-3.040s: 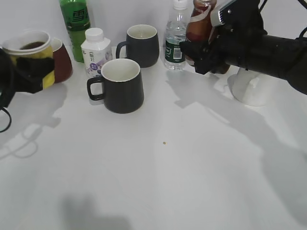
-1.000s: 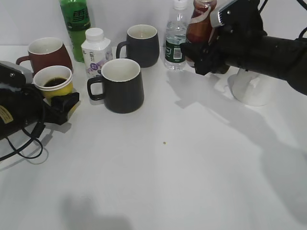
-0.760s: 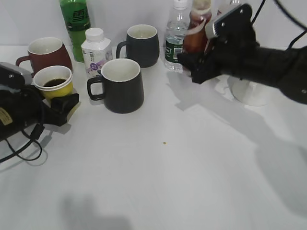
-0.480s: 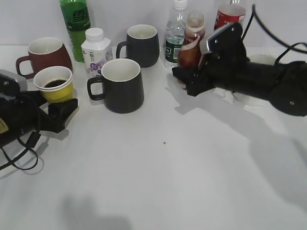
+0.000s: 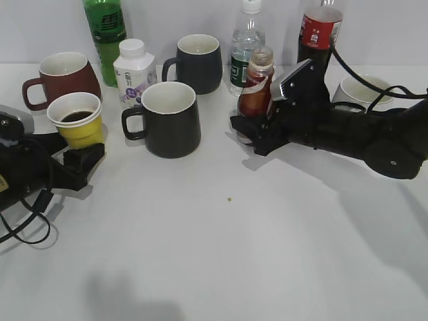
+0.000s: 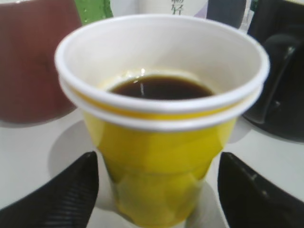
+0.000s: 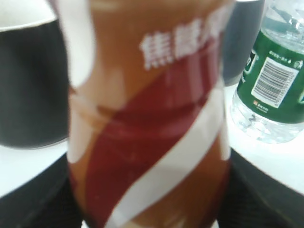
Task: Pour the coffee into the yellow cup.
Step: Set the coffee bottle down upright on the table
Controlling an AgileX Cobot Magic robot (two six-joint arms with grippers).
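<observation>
The yellow cup (image 5: 75, 121) stands on the table at the left with dark coffee in it; it fills the left wrist view (image 6: 161, 142). My left gripper (image 5: 85, 151) is open, its fingers (image 6: 159, 190) on either side of the cup's base with a gap on both sides. The coffee bottle (image 5: 256, 85), uncapped and upright, is right of the middle. My right gripper (image 5: 249, 131) is shut on its lower body; the right wrist view shows the label (image 7: 147, 123) up close between the fingers (image 7: 149, 199).
A brown-red mug (image 5: 63, 75) is behind the cup. A black mug (image 5: 170, 119) stands between the cup and the bottle. At the back are a second black mug (image 5: 198, 61), a green bottle (image 5: 105, 33), a white bottle (image 5: 132, 70), a water bottle (image 5: 245, 50), a cola bottle (image 5: 319, 33) and a white cup (image 5: 361, 90).
The left gripper set the cup down and let go. The right gripper brought the bottle down and to the left, to table level.
</observation>
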